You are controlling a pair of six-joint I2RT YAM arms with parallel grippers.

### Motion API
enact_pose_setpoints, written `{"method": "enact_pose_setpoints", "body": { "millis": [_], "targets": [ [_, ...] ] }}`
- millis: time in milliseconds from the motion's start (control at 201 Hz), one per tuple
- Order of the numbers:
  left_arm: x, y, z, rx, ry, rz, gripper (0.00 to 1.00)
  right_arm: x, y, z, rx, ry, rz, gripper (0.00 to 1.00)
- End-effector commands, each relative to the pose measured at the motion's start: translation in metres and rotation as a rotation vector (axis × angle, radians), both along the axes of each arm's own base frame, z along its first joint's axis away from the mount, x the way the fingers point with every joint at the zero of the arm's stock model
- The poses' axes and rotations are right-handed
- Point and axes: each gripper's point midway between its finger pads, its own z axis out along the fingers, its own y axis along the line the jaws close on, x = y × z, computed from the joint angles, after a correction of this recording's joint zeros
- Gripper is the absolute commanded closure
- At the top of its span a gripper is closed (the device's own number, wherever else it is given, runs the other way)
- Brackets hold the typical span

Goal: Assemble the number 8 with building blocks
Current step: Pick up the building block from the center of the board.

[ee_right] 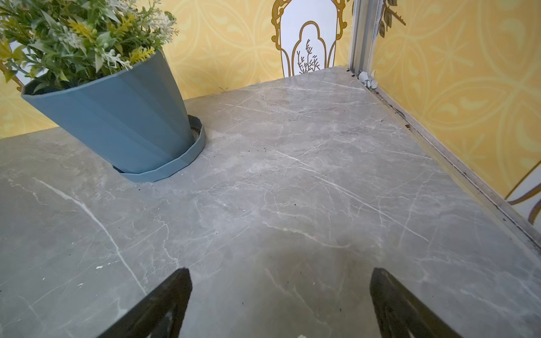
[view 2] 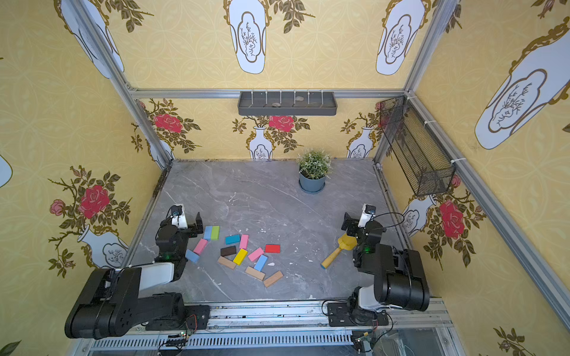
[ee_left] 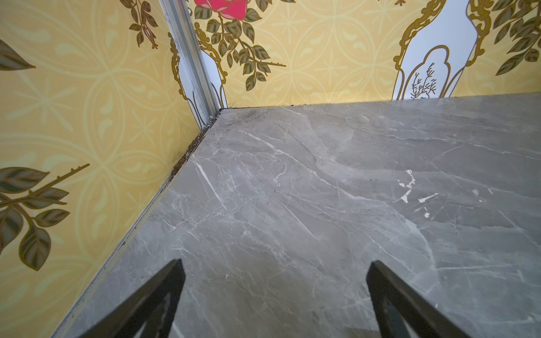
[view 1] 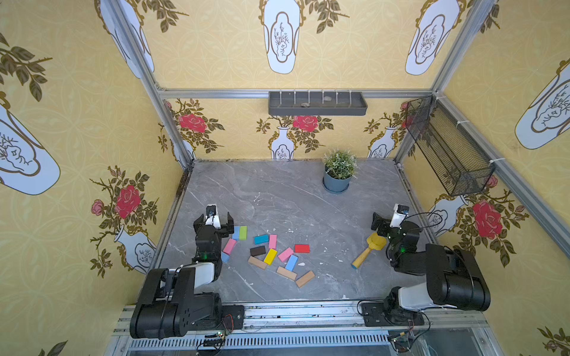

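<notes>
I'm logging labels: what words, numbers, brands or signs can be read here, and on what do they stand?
None can be read.
The building blocks, yellow toy tool and plant pot show plain faces; the wallpaper bears only pictures of vases and roses.
Any print on the arms is too small to tell.

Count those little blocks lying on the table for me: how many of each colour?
pink blocks: 3
light blue blocks: 3
plain wood blocks: 3
teal block: 1
green block: 1
red block: 1
yellow block: 1
dark brown block: 1
Total: 14
</notes>
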Motion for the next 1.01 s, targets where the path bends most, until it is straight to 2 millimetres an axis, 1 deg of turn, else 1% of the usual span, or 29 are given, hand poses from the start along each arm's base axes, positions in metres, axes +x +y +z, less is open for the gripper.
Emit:
{"method": "enact_pose_setpoints", "body": {
  "millis": [0,587,697,762,866,926,1001],
  "targets": [
    [0.0,0.001,0.003,-0.005,-0.018,0.007,0.0,0.002,0.0,0.003,-0.001,-0.009,-0.001,0.02],
    [0.001,0.0,0.003,-0.004,-0.017,0.004,0.0,0.002,0.0,0.003,0.008,-0.01,0.005,0.03],
    [-0.001,0.002,0.004,-0.004,-0.021,0.014,0.0,0.002,0.0,0.003,0.015,-0.011,0.009,0.03],
    [-0.005,0.008,0.013,-0.005,-0.061,0.047,0.0,0.002,0.0,0.004,0.015,-0.013,0.009,0.02],
    [-0.016,0.007,0.033,-0.008,-0.108,0.051,0.0,0.002,-0.001,0.007,0.015,-0.024,-0.002,0.02],
    [-0.024,0.011,0.048,0.005,-0.14,0.095,0.0,0.002,-0.006,0.011,0.014,-0.023,-0.029,0.02],
    [-0.035,0.011,0.068,-0.007,-0.183,0.139,0.0,-0.001,-0.01,0.019,0.005,-0.027,-0.056,0.02]
  ]
}}
